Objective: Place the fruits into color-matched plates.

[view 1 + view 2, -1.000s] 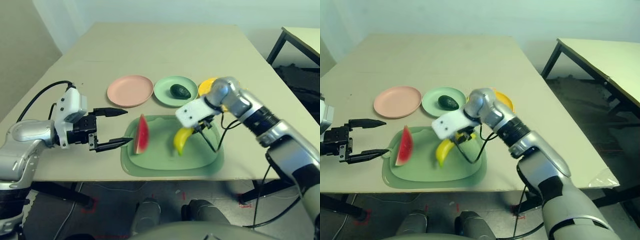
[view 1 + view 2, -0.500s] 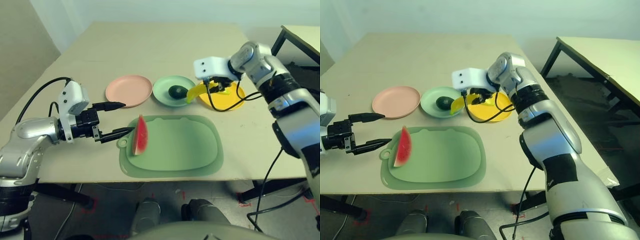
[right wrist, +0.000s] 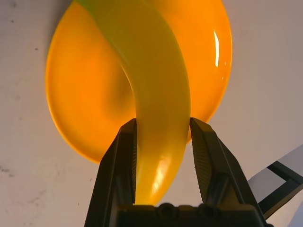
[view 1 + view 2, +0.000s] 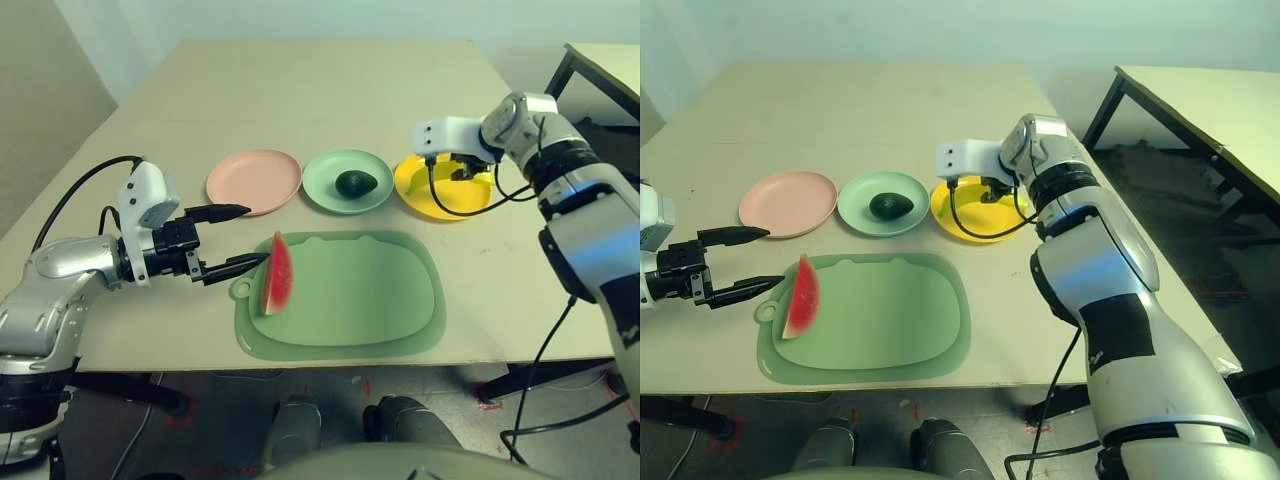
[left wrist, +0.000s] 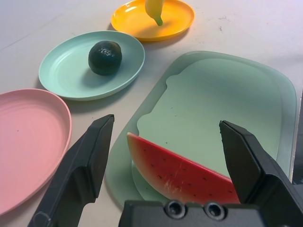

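The yellow banana (image 3: 151, 85) hangs over the yellow plate (image 4: 443, 190), with my right gripper (image 3: 163, 124) shut on it. It also shows over that plate from the left wrist as the banana (image 5: 155, 9). The dark green avocado (image 4: 355, 184) lies in the mint green plate (image 4: 325, 190). Nothing lies in the pink plate (image 4: 254, 181). The red watermelon wedge (image 4: 277, 274) stands on its rind at the left end of the pale green mat (image 4: 360, 300). My left gripper (image 4: 252, 235) is open, level with the wedge (image 5: 182, 172) and just left of it, only its front fingertip coming near the wedge.
The three plates stand in a row behind the mat, pink at the left, yellow at the right. Black cables loop from my right wrist over the yellow plate. A second table stands off to the right. Bare tabletop stretches behind the plates.
My right arm has carried the banana up off the mat and back right, to above the yellow plate. My left gripper has edged closer to the watermelon, still open.
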Robot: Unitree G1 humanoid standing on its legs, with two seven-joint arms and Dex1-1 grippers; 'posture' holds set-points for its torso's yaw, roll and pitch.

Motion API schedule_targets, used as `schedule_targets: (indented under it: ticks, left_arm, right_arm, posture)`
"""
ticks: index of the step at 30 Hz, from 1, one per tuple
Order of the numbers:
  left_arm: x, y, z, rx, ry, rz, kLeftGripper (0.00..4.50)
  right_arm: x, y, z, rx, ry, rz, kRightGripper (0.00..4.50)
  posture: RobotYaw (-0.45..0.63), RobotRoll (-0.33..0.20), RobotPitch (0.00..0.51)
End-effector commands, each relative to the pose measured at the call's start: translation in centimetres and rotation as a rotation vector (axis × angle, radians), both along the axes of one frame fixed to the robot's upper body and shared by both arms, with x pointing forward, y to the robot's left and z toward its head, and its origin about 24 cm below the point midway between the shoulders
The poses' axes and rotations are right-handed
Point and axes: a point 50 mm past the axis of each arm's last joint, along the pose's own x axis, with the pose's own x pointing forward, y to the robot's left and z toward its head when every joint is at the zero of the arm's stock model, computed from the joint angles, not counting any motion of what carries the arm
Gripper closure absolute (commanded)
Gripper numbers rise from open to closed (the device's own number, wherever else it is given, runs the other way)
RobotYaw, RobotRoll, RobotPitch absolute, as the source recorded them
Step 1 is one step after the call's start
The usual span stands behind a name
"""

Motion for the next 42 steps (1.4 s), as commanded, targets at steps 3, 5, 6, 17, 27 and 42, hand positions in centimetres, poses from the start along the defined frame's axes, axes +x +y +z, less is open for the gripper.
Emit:
schedule_targets:
  ticks: [3,5,6,17,27,42]
  left_arm:
    - [-0.2,0.0,0.0,0.009,0.009,-0.008,0.00]
    - [-0.2,0.0,0.0,0.010,0.008,-0.009,0.00]
    - [-0.2,-0.1,0.0,0.009,0.008,-0.011,0.00]
    - [-0.3,0.0,0.2,0.012,0.006,-0.011,0.00]
    - [-0.3,0.0,0.3,0.013,0.003,-0.011,0.00]
    - [-0.2,0.6,1.0,0.177,-0.066,-0.072,0.00]
  right_arm:
    - [0.1,-0.4,-0.7,-0.054,-0.020,-0.024,2.83]
    - [0.1,-0.3,-0.9,-0.056,-0.018,-0.025,2.83]
    - [0.1,-0.3,-1.1,-0.055,-0.019,-0.027,2.83]
    - [0.1,0.2,-1.8,-0.041,-0.026,-0.028,1.61]
    - [0.1,0.6,-1.6,-0.018,-0.028,-0.012,0.02]
    - [-1.7,1.9,1.0,0.514,0.131,0.149,0.02]
  posture:
    - [0.11,0.000,0.088]
    - [0.11,0.000,0.090]
    - [0.11,0.000,0.090]
    - [0.12,0.000,0.093]
    - [0.12,0.000,0.093]
    - [0.12,0.000,0.096]
